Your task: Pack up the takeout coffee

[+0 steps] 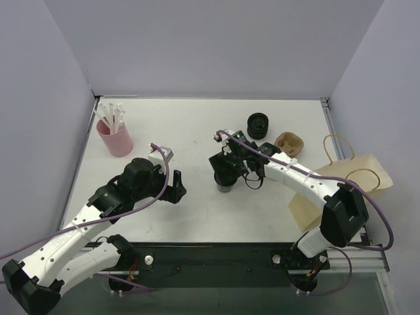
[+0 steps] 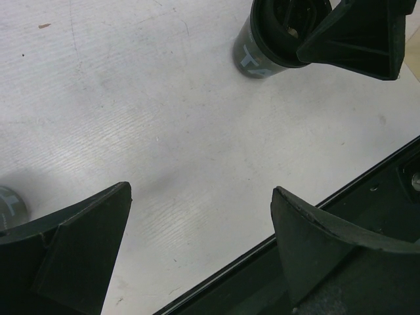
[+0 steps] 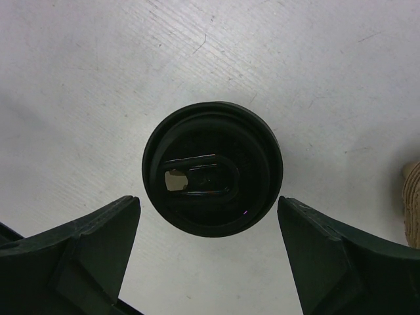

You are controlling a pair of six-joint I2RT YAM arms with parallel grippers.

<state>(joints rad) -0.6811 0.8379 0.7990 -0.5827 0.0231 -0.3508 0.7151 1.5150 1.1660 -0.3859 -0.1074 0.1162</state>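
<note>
The takeout coffee [image 3: 213, 164], a small black cup with a black round lid, stood upright on the white table [image 1: 197, 131], a little right of centre. The right gripper [image 3: 209, 202] hung directly above it, jaws spread wide, one finger on each side of the lid with little gap at either; it gripped nothing. To the left, well apart from the cup, the left gripper [image 2: 201, 190] was well above bare table, jaws fully spread and empty. Behind the cup stood a short stack of black ribbed rings [image 1: 258, 123], and beside that a small brown object [image 1: 289, 143], possibly a moulded cup holder. A brown paper bag [image 1: 357, 174] lay at the table's right edge. A pink cup of white sticks [image 1: 115, 136] stood far left.
</note>
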